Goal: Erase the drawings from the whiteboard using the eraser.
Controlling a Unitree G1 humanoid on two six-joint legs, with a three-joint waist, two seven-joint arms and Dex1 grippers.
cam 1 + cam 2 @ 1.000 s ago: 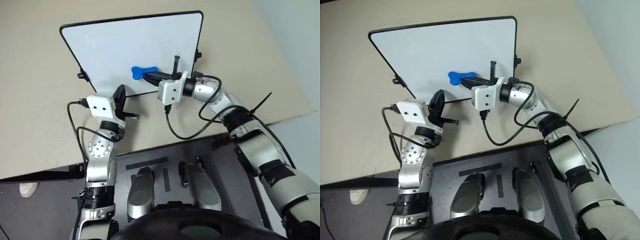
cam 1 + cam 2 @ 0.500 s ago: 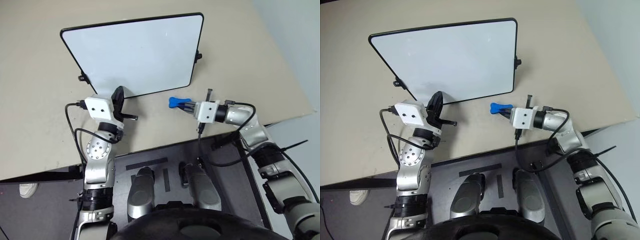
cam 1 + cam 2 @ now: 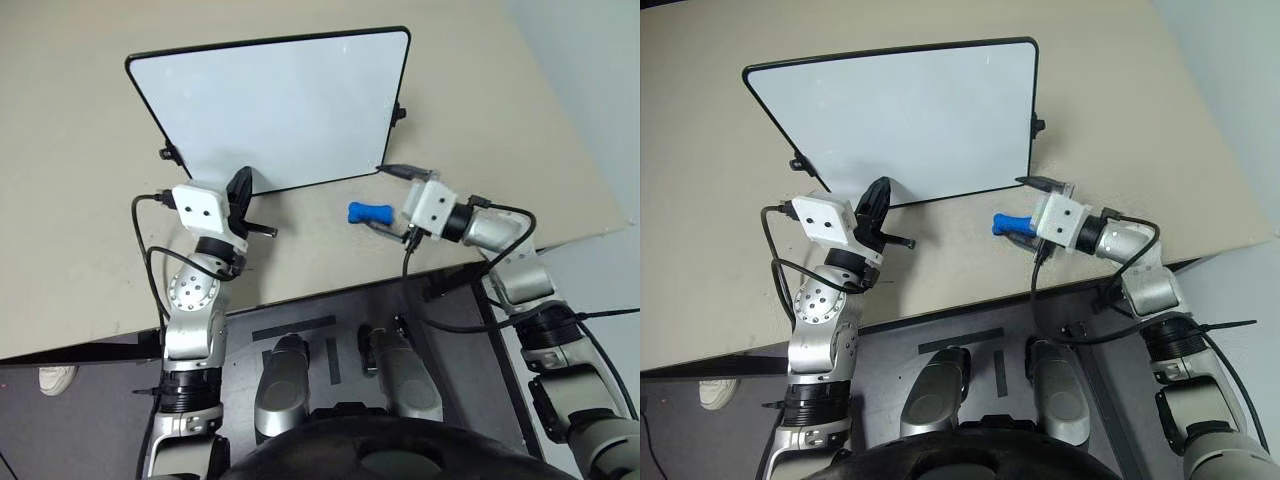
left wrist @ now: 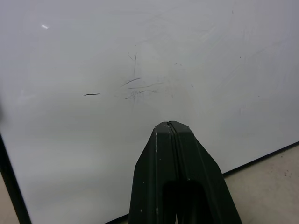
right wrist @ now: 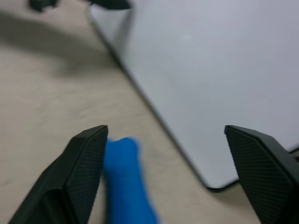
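Observation:
The whiteboard (image 3: 280,105) stands tilted on the far half of the table. In the left wrist view its surface (image 4: 210,60) carries a few faint thin strokes (image 4: 135,88); I cannot tell if they are the drawings. The blue bone-shaped eraser (image 3: 367,212) rests on the table just off the board's near right corner. My right gripper (image 3: 388,200) is open around it, not gripping; the eraser (image 5: 126,182) sits close beside one finger (image 5: 86,163). My left gripper (image 3: 240,182) is shut, empty, its fingertips (image 4: 170,135) over the board's near edge.
The beige table (image 3: 80,230) ends in a near edge just behind both wrists and a right edge (image 3: 600,190) beyond the right arm. Small black clips (image 3: 400,112) stick out from the board's sides. A black cable (image 3: 415,260) loops under the right wrist.
My right gripper carried the eraser off the whiteboard, to the right and nearer, then opened and let it go on the table. The left gripper stayed put.

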